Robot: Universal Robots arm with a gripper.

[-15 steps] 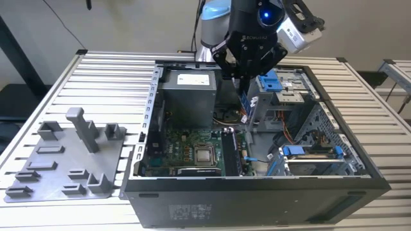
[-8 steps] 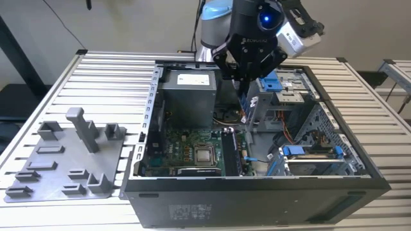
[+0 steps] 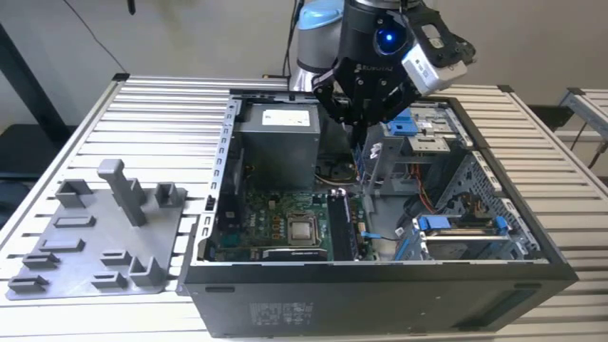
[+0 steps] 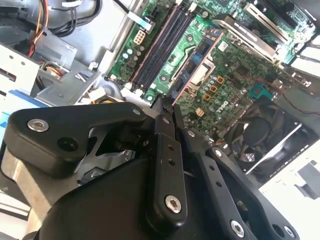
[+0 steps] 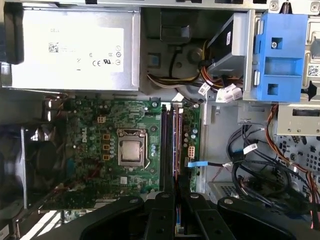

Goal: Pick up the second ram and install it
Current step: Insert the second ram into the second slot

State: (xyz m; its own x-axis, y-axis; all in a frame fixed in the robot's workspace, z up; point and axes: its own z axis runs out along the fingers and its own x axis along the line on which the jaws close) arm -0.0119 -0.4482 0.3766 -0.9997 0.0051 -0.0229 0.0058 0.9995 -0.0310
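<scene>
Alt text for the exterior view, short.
A robot arm's black gripper hangs in an open black computer case lying on a slatted metal table, above the green motherboard with a square silver chip. A grey plastic fixture tray with a tall post sits on the exterior view's left.

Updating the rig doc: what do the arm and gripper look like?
Silver-grey arm with a light blue joint cap. Black wrist housing with a glowing blue light, white-grey camera box bolted beside it. Black gripper, linkage-style fingers with silver screws.
</scene>
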